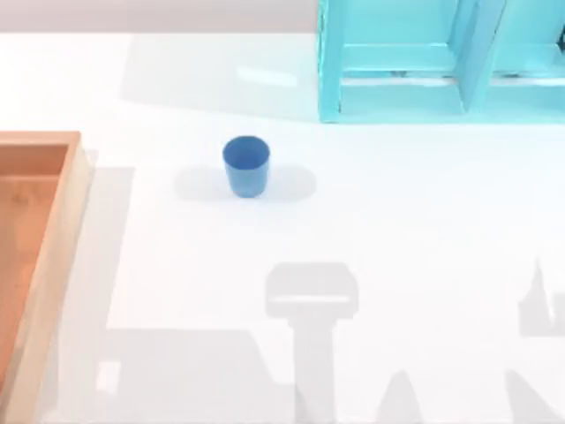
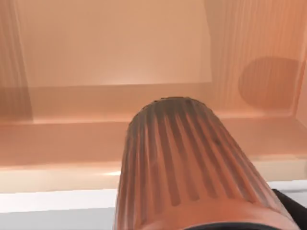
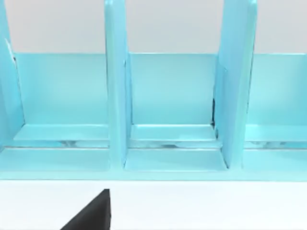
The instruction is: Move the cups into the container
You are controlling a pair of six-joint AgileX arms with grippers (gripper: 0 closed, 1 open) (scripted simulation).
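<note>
The blue cup (image 1: 245, 165) stands upright on the white table, left of the middle, with no gripper near it. The dark coppery brown cup (image 2: 182, 167), ribbed down its sides, sits close in front of the left wrist camera. My left gripper (image 2: 201, 226) is shut on it, and one dark fingertip (image 2: 290, 208) shows against its side. The cup hangs just above the near rim (image 2: 57, 172) of the wooden container (image 1: 78, 203) at the table's left edge. My right gripper (image 3: 91, 215) faces the turquoise cabinet, off the table's surface.
A turquoise shelf-like cabinet (image 1: 397, 79) with upright dividers (image 3: 115, 96) stands at the back right. White table lies open between the blue cup and the container. The arms' grey shadows fall along the front edge.
</note>
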